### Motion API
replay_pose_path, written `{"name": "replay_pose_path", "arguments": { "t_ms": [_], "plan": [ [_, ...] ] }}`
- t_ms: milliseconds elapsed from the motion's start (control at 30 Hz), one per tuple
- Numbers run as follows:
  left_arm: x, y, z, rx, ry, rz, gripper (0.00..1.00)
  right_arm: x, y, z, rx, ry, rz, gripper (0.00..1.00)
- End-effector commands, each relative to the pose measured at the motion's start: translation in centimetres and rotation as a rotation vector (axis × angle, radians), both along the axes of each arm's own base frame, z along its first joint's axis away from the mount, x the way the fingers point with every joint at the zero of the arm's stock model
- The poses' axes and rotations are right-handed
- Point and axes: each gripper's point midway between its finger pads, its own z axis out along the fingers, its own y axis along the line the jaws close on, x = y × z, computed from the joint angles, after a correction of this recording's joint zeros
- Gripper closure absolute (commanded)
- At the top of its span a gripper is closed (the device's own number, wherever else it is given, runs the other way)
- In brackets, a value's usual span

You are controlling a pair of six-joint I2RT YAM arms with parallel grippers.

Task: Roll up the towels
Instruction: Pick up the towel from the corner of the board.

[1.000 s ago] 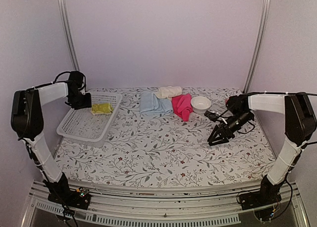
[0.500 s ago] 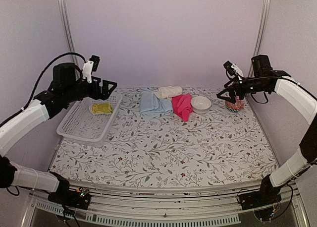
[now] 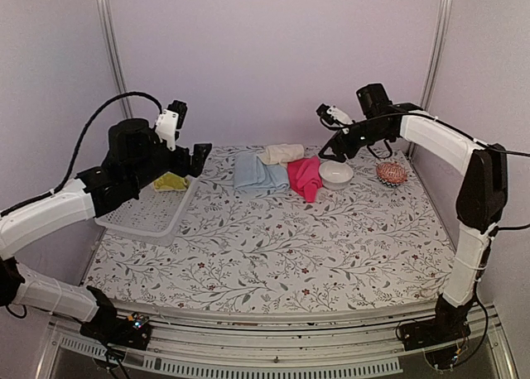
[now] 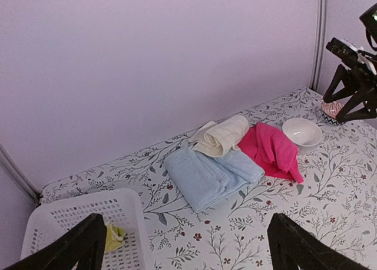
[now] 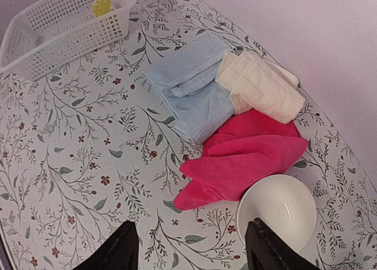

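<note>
The left hand (image 4: pixel 185 220) and right hand (image 5: pixel 191 226) hang open, empty. The blue towel (image 3: pixel 258 174), cream towel (image 3: pixel 281 153) and pink towel (image 3: pixel 305 177) lie touching at the far side of the surface (image 3: pixel 273 255). The yellow-green towel (image 3: pixel 171 181) sits in the basket (image 5: pixel 82 37), left. They look like light, floppy cloth, so I'd pinch a free edge.

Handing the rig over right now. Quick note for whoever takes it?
Both empty: left gripper open, raised by the basket; right gripper open, raised by the bowl.
Towels: yellow towel in the basket; blue towel, cream towel and pink towel at the back, cream overlapping blue's edge.
Done: cream looks rolled; yellow too small to judge.
Left: blue is folded flat, pink loosely folded; roll both.
</note>
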Motion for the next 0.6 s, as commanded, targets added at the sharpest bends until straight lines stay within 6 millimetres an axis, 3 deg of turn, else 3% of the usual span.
{"name": "replay_pose_path", "arguments": {
  "t_ms": [0, 167, 267, 333, 433, 500, 567],
  "plan": [
    [0.0, 0.4, -2.4, -0.046, 0.032, 0.02, 0.03, 1.6, 1.1, -4.9, -0.181, -0.004, -0.043, 0.4],
    [0.0, -0.7, -6.8, 0.017, 0.194, -0.014, 0.18, 3.4, 2.2, -8.2, -0.253, -0.016, -0.053, 0.45],
    [0.1, -3.0, -9.2, 0.15, 0.272, -0.143, 0.4, 4.8, 3.1, -9.2, -0.252, -0.013, -0.063, 0.49],
    [0.3, -3.9, -10.2, 0.167, 0.32, -0.176, 0.47, 5.0, 3.8, -10.2, -0.266, -0.005, -0.058, 0.5],
    [0.3, -4.1, -10.8, 0.151, 0.336, -0.178, 0.48, 4.6, 4.9, -11.7, -0.312, -0.005, -0.028, 0.51],
    [0.6, -3.8, -10.9, 0.145, 0.335, -0.148, 0.39, 3.9, 5.5, -12.5, -0.347, -0.009, -0.003, 0.49],
    [1.1, -3.4, -10.9, 0.147, 0.348, -0.111, 0.37, 3.6, 5.9, -13.3, -0.389, -0.02, 0.012, 0.46]
  ]
}}
